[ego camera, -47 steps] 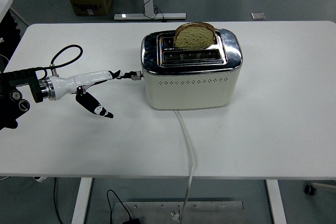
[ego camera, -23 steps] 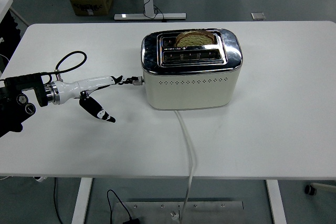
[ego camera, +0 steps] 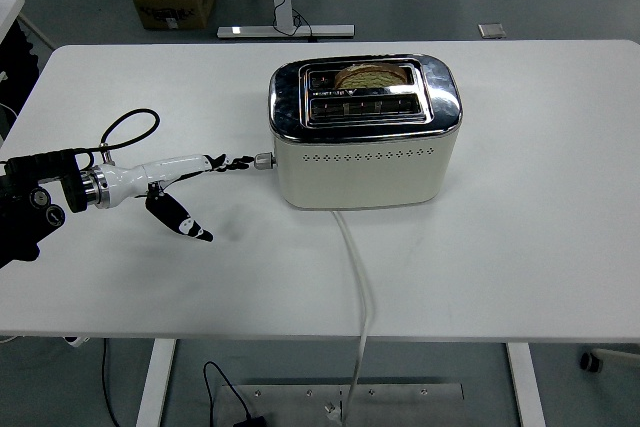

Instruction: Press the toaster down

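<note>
A cream-coloured two-slot toaster with a shiny chrome top (ego camera: 365,137) stands upright on the white counter (ego camera: 520,237), a little right of its middle and towards the far side. A slice of brown bread (ego camera: 371,75) sits low in the far slot, only its crust rising above the rim. The small silver lever knob (ego camera: 263,160) sticks out from the toaster's left end, low on that side. The left hand (ego camera: 190,192) comes in from the left edge on a black arm; its white fingers (ego camera: 180,164) stretch towards the knob with the dark tips just short of it, and another finger hangs down towards the counter, so the hand is spread and holds nothing. A white power cord (ego camera: 358,282) runs from the toaster's front over the near edge.
</note>
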